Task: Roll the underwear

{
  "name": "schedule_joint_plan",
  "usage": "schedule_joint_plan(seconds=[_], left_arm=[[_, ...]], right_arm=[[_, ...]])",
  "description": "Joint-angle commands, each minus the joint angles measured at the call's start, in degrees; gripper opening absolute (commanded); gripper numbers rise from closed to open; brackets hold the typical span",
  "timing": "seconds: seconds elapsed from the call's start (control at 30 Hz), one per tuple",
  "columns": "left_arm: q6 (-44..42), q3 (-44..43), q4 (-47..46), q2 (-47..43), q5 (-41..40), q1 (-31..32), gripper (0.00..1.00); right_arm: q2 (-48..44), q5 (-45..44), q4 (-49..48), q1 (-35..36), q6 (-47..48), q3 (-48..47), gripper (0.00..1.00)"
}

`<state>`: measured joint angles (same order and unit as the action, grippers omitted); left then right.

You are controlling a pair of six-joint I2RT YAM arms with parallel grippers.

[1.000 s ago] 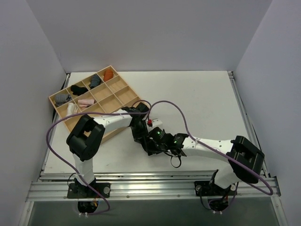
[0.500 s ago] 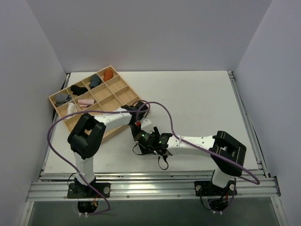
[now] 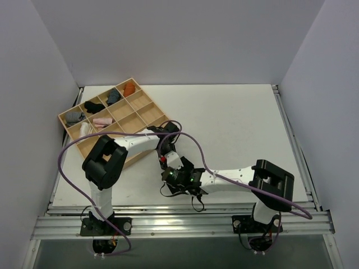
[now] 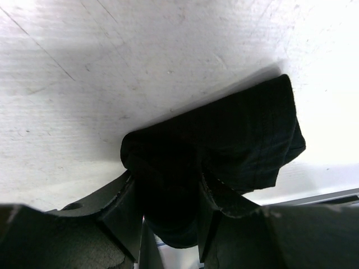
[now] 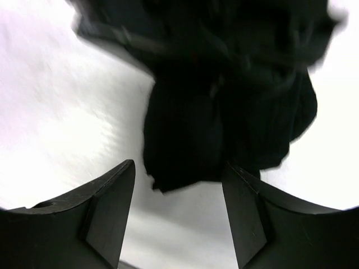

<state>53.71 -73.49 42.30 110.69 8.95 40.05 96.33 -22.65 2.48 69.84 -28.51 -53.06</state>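
The underwear (image 4: 224, 140) is down on the table (image 3: 241, 123) near the front edge, close to the near corner of the tray (image 3: 141, 101). From the top camera I can barely see it, both wrists are stacked over it.

Progress-wise I'd call it partway at best. It's doubled over into a thick, lumpy wad, not a tight roll. Loose folds show in the right wrist view, so I reckon most of the actual rolling is left.

In the left wrist view the long axis runs diagonally, from the pinched end at the jaws up and right to a squared-off free end, lying flat on the table.

My left gripper (image 4: 168, 218) is clamped on the near end, with fabric filling the narrow gap. My right gripper (image 5: 179, 218) is spread wide and holds nothing, with the cloth just ahead of its fingers.
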Motion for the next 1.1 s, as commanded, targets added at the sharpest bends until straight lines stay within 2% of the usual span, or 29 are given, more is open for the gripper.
schedule_joint_plan(seconds=[0.0,0.13,0.57,0.67,0.7,0.8,0.9,1.07], left_arm=[[-1.0,0.8,3.5,3.7,-4.3,1.7,0.32],[-0.7,1.0,3.5,4.1,-3.7,1.6,0.32],[0.2,1.6,3.7,4.0,-3.4,1.6,0.31],[0.5,1.6,3.8,3.4,-2.9,1.6,0.31],[0.8,1.6,3.8,3.2,-2.5,1.6,0.32],[1.1,1.2,3.8,2.2,-1.0,1.2,0.36],[1.0,0.6,4.4,0.8,-0.5,0.4,0.44],[0.7,0.7,3.4,-1.8,-0.8,-0.8,0.55]], right_arm=[[-5.5,1.0,-1.1,0.5,0.7,5.1,0.59],[-6.7,-1.6,-0.9,0.6,1.3,5.3,0.59],[2.7,-3.7,0.2,0.9,3.0,0.1,0.57],[3.3,-4.3,0.5,0.8,0.9,0.7,0.4],[2.7,-4.1,0.3,0.8,-0.2,2.0,0.26],[-0.1,-1.2,-2.4,0.6,-2.2,5.2,0.11],[-3.3,4.4,-8.7,-1.1,-5.1,11.0,0.06],[-7.4,12.0,-18.4,-5.1,-9.5,21.2,0.03]])
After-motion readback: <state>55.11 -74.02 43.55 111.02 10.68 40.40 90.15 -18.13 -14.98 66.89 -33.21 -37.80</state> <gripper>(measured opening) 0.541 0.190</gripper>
